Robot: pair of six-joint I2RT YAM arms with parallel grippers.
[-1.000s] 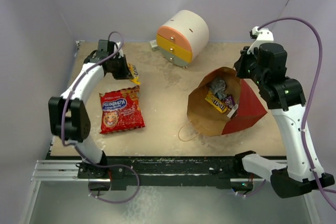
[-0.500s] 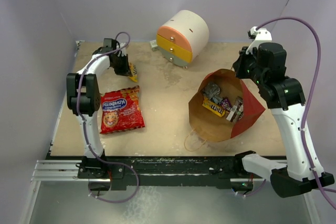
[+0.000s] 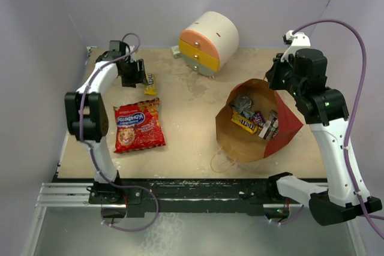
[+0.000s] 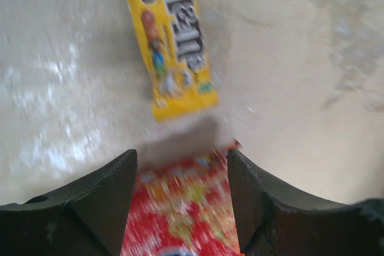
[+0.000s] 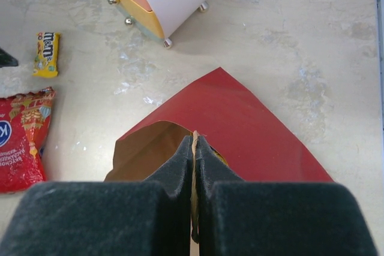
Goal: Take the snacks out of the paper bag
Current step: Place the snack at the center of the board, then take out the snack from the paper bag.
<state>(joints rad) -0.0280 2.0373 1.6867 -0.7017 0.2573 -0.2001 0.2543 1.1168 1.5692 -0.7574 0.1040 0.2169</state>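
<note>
Bearing "m&m's" lettering, yellow packet [image 4: 174, 34] lies on table [image 4: 300, 88].

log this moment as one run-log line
left jaws: open, empty | right jaws: shut on paper bag handle | out on table: yellow candy packet, red crisp packet | in bag: several snacks

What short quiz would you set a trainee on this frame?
1. True or false: the left tool is open and the yellow candy packet lies free on the table.
2. Which tool pinches the paper bag by its handle? A left tool, B right tool.
3. Fill in: the red crisp packet lies ___ the paper bag.
Key: 1 true; 2 B; 3 outside.
</note>
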